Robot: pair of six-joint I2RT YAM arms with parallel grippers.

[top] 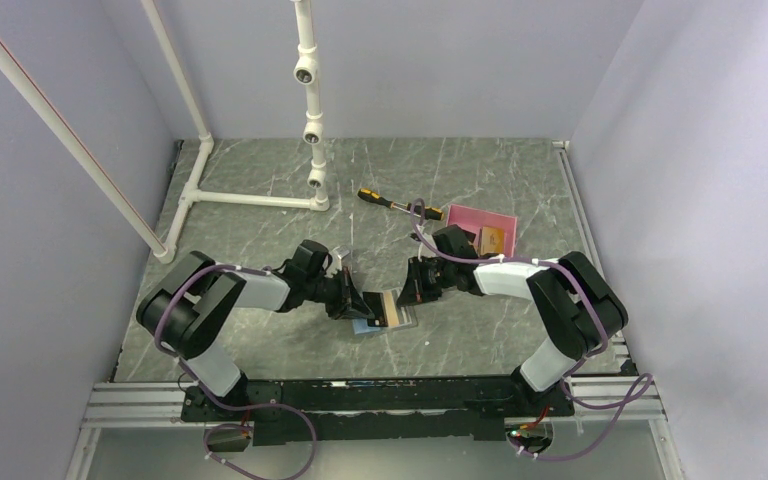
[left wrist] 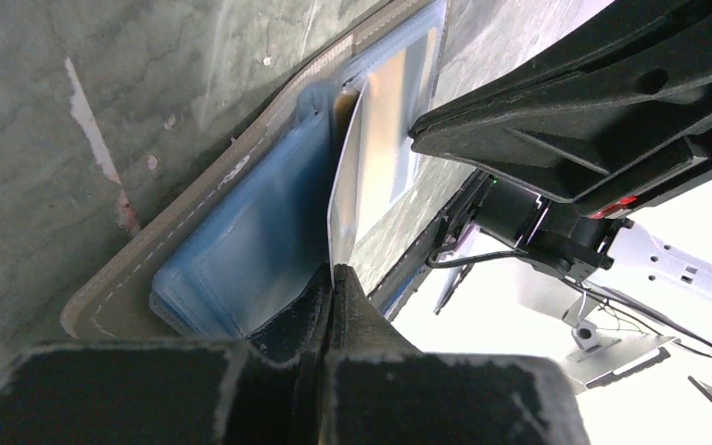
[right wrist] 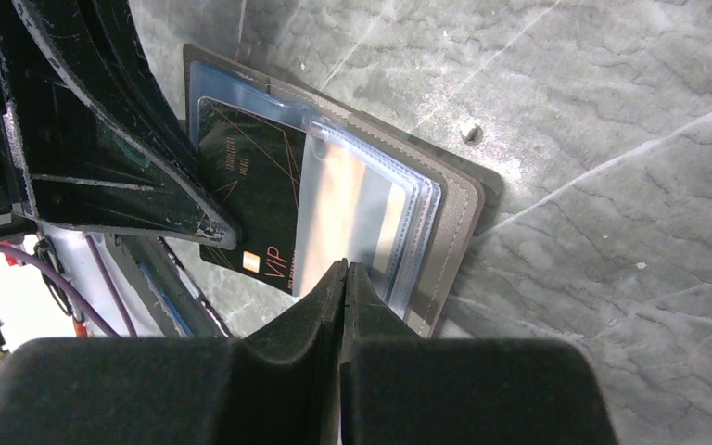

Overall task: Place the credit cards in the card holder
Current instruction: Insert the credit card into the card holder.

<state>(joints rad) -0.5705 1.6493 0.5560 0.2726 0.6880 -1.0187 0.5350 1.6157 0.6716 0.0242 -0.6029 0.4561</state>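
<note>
Left pincer (left wrist: 334, 278) is pressed together on a thin sheet standing out from its tips. From the right wrist view we read that sheet as the dark VIP card (right wrist: 241, 185), gripped by its outer edge so the far end can slide under the clear sleeve (right wrist: 352, 213). We judge insertion partway; the chip corner hangs outside the sleeve on the left pincer's side.

Card holder (right wrist: 452, 232) lies open on the table (top: 520, 320) just ahead of the left pincer's tips, between both pincers; there is a tan tint inside the sleeve, maybe a card already in.

Right pincer (right wrist: 344, 271) is pressed together right at the sleeve's near edge; we cannot tell if it nips the plastic or only pins it. Either way it looks placed to stop the holder sliding while the other arm pushes.

Off the right pincer's outer side, well apart, sits the pink tray (top: 470, 218) with a tan card (top: 491, 238) in it; cards remain, so the task is unfinished.
</note>
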